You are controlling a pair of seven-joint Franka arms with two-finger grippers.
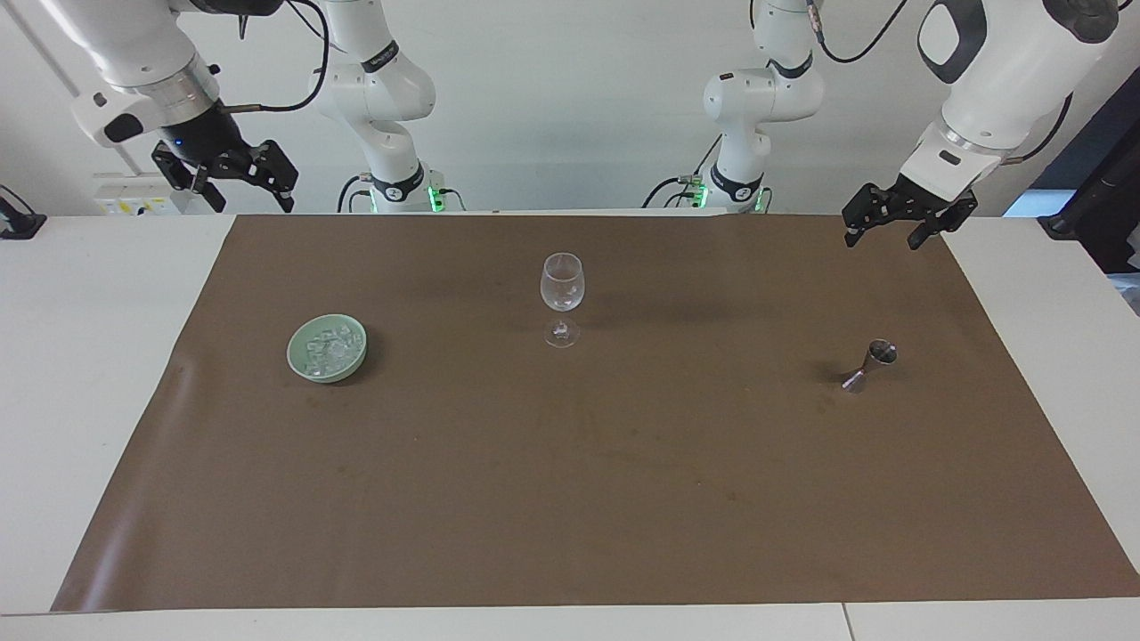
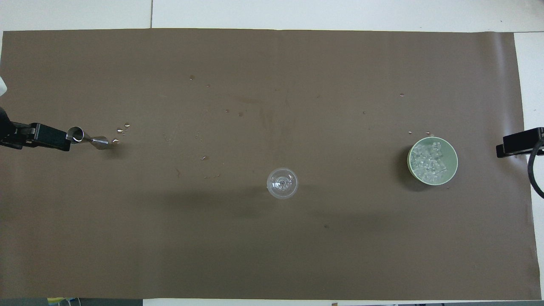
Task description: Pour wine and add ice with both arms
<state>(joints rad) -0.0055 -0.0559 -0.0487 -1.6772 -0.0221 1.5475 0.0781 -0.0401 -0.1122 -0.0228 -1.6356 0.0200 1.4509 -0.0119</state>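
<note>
An empty wine glass [image 1: 562, 285] stands upright at the middle of the brown mat [image 1: 570, 499]; it also shows in the overhead view [image 2: 282, 183]. The ice [image 1: 326, 351] is a heap of small clear cubes in a pale green dish [image 1: 358, 360] toward the right arm's end, also seen from overhead [image 2: 429, 163] in the dish [image 2: 454, 165]. A small steel jigger [image 1: 871, 365] stands toward the left arm's end [image 2: 87, 138]. My left gripper [image 1: 882, 240] is open, raised over the mat's end. My right gripper [image 1: 252, 201] is open, raised over the other end.
Water drops [image 2: 121, 129] lie on the mat beside the jigger, and smaller spots are scattered toward the mat's middle. White table [image 1: 98, 374] borders the mat at both ends. From overhead the left gripper [image 2: 46, 138] and the right gripper [image 2: 518, 143] show at the view's edges.
</note>
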